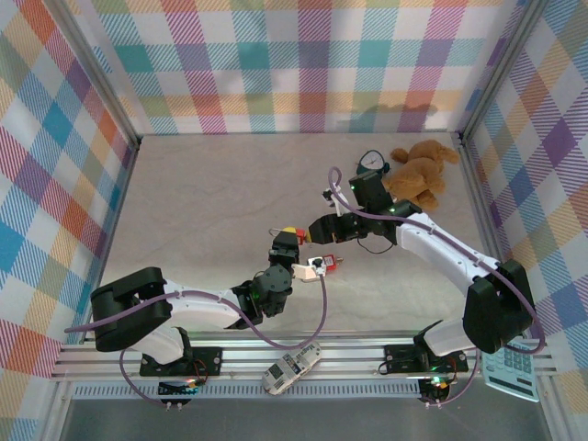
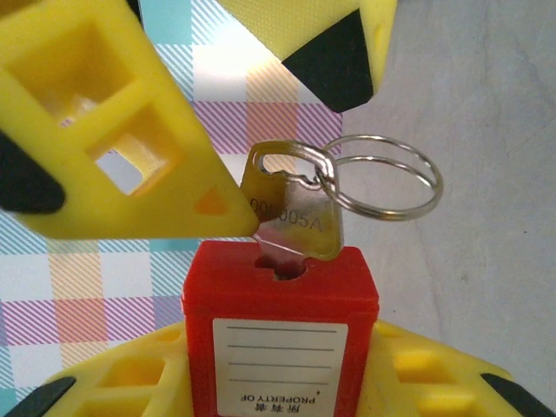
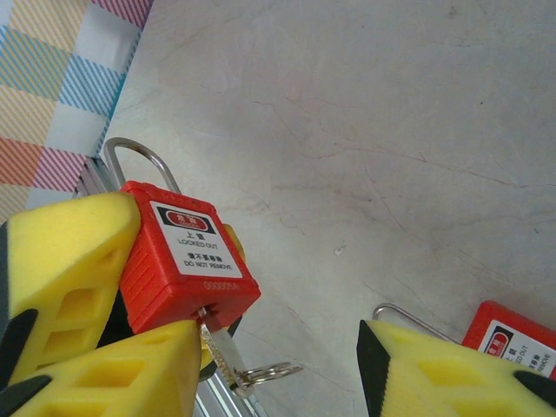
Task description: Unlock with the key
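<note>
The left end effector (image 1: 286, 242) clamps the red padlock (image 2: 280, 347) steady. The unclenched right end effector (image 3: 278, 343) straddles the key (image 2: 295, 226) in it, likely to turn it.

White arm links (image 1: 446, 253), black joints (image 1: 496, 317), purple cables (image 1: 322, 303), yellow latticed gripper fingers (image 2: 113, 130)

Bright, even overhead light; faint plush toy (image 1: 421, 173) shadow on back wall (image 1: 303, 64); wrist views sharp mid-frame, nearest yellow fingers (image 2: 104, 130) soft.
</note>
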